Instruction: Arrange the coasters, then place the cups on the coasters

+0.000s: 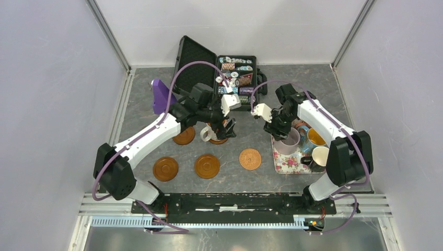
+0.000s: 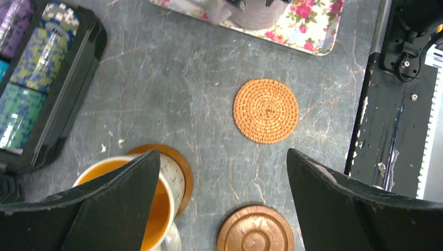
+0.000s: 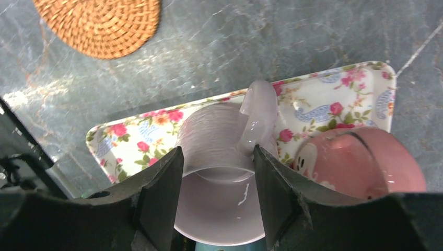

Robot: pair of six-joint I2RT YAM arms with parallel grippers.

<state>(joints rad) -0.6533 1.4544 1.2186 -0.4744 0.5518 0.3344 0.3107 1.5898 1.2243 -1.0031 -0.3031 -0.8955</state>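
Note:
My right gripper (image 3: 218,157) straddles the pale lilac cup (image 3: 219,136) on the floral tray (image 3: 324,99), one finger on its outer wall and the other beside the handle. The pink cup (image 3: 365,162) stands right next to it. The blue cup (image 1: 313,139) and the black cup (image 1: 319,156) are on the tray too. My left gripper (image 2: 223,157) is open just beside the floral cup (image 2: 156,209), which stands on a brown coaster (image 2: 183,167). The woven orange-tan coaster (image 2: 266,110) and three more brown coasters (image 1: 207,166) (image 1: 165,169) (image 1: 184,136) lie bare.
An open black case of patterned rolls (image 1: 237,73) sits at the back centre. A purple object (image 1: 161,97) stands at the back left. The arms' black base rail (image 1: 235,201) runs along the near edge, with the cell's walls on both sides.

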